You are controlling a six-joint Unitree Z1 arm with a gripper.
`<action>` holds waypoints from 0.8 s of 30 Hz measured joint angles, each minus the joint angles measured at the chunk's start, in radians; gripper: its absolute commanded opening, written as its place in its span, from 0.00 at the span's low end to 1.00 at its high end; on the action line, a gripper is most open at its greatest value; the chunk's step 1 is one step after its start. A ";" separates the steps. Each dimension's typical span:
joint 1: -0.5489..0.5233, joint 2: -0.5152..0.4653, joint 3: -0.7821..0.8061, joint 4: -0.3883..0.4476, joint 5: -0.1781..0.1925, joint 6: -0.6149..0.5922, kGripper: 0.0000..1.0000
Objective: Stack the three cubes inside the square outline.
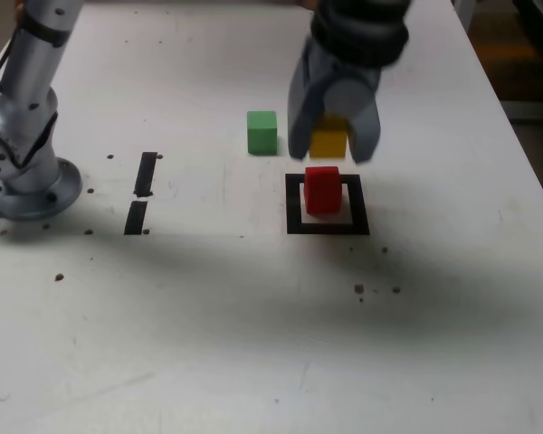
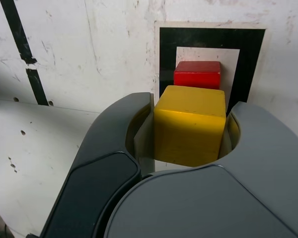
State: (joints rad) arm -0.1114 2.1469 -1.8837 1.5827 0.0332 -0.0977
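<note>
The fingers grip the yellow cube between them, their tips blurred in the exterior view. Beyond the fingertips, the red cube sits inside the square outline, partly hidden by the yellow one in the wrist view. The green cube, beside the fingers at the exterior view's left, is out of the wrist view.

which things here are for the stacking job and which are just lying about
For the job:
- red cube, inside the outline
- yellow cube, in the grey two-fingered hand
- green cube
- square black tape outline

Just there:
- two short black tape strips
</note>
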 measured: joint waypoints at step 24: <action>0.000 0.032 0.025 -0.018 -0.028 0.000 0.18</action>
State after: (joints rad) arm -0.1116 2.1785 -1.8591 1.5645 0.0051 -0.0981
